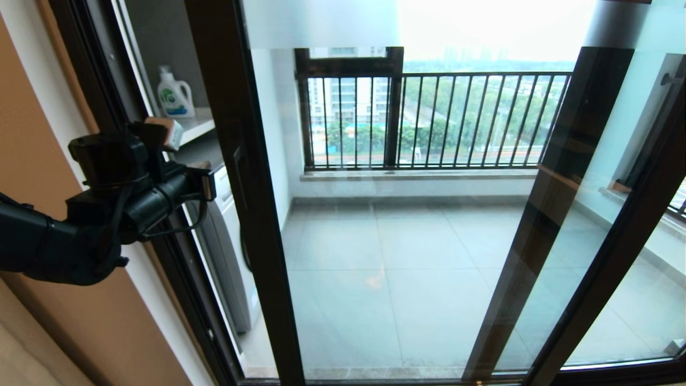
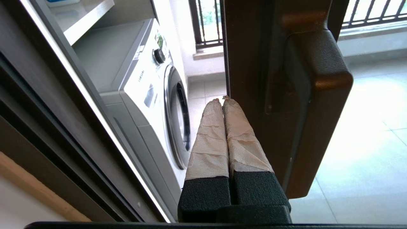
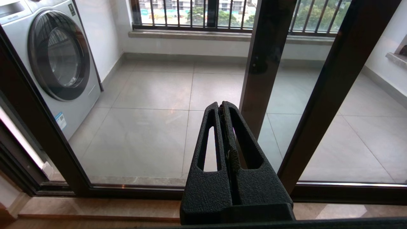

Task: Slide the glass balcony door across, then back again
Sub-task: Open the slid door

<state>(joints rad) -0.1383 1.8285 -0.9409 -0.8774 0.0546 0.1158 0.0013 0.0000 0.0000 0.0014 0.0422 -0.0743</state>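
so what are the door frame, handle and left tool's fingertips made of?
Door frame: looks like dark brown metal, satin coated, with a soft sheen. Handle: dark, finely textured; plastic or coated metal, can't tell. Left tool, shut beside the frame: black pebbled fingers, tips wrapped in creased beige tape.

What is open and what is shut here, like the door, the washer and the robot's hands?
glass balcony door: part way open, gap on its left side.
left gripper: jaws shut, empty, tips beside the door frame near the handle.
right gripper: jaws shut, empty, held low before the glass.
washing machine: round door shut.
detergent bottle: upright, capped, on shelf.
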